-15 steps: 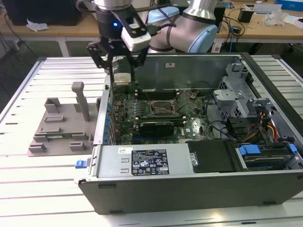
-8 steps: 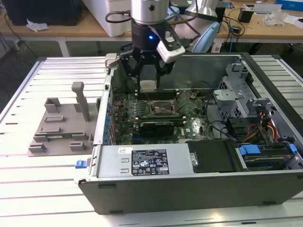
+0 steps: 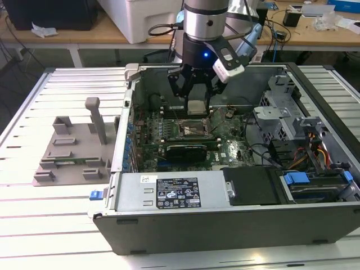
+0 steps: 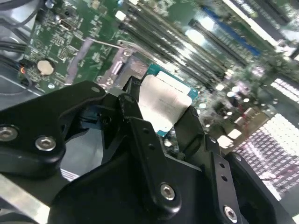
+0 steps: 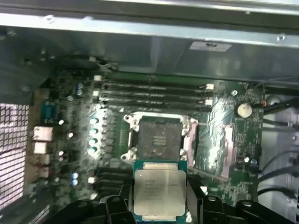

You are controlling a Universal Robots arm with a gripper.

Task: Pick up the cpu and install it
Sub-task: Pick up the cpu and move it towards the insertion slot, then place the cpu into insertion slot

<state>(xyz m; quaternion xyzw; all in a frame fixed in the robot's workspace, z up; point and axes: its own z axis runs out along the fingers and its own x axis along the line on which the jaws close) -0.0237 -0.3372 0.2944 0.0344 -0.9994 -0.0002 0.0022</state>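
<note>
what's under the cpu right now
The cpu, gripped by the end effector, hangs above the motherboard near the open, empty socket. What lies directly beneath the chip is covered by it.

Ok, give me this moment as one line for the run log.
step: install cpu | gripper: shut on cpu | cpu: held above socket, not seated | socket: empty
</note>
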